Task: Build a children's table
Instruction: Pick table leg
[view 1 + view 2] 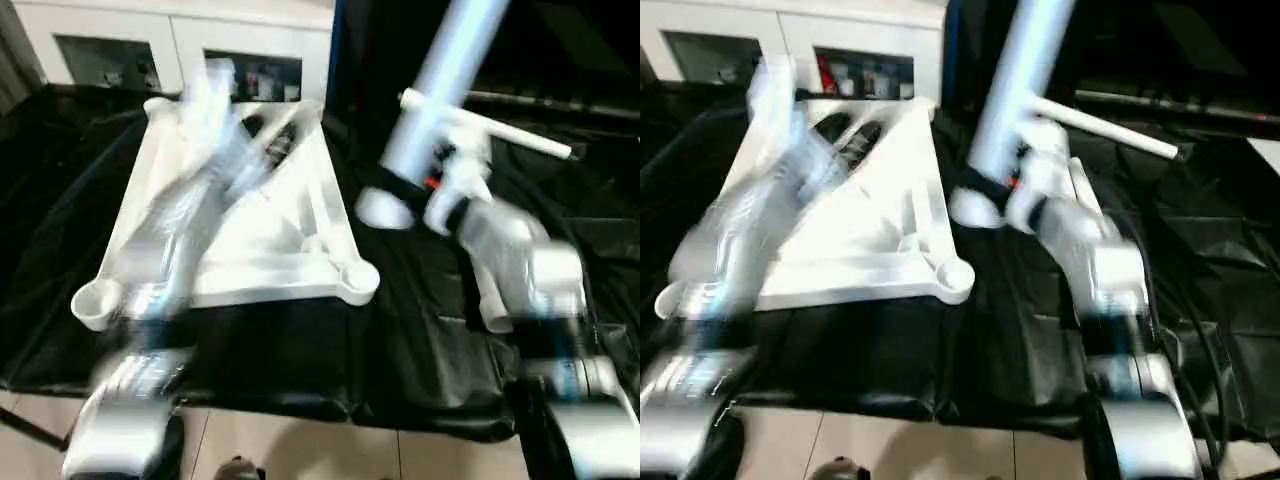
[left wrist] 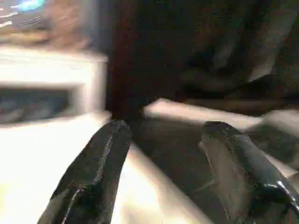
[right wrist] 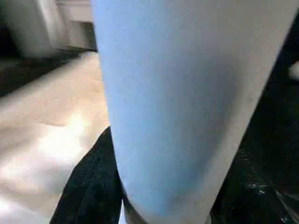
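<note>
Right claw holding leg above black-draped worktop.
Right claw (image 1: 992, 200) grips long white tubular leg (image 1: 1015, 75), tilted, flared end down, beside upturned white ribbed plastic tabletop (image 1: 875, 245); second leg (image 1: 1110, 128) lies behind.

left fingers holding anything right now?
No. In the left wrist view the two black fingers stand apart with nothing between them, above the white tabletop.

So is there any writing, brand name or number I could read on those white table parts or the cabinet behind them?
None can be read.
Tabletop: plain white, no text seen.
Leg held in the right gripper: plain, no label.
Cabinet: things behind the glass are too blurred to read.
</note>
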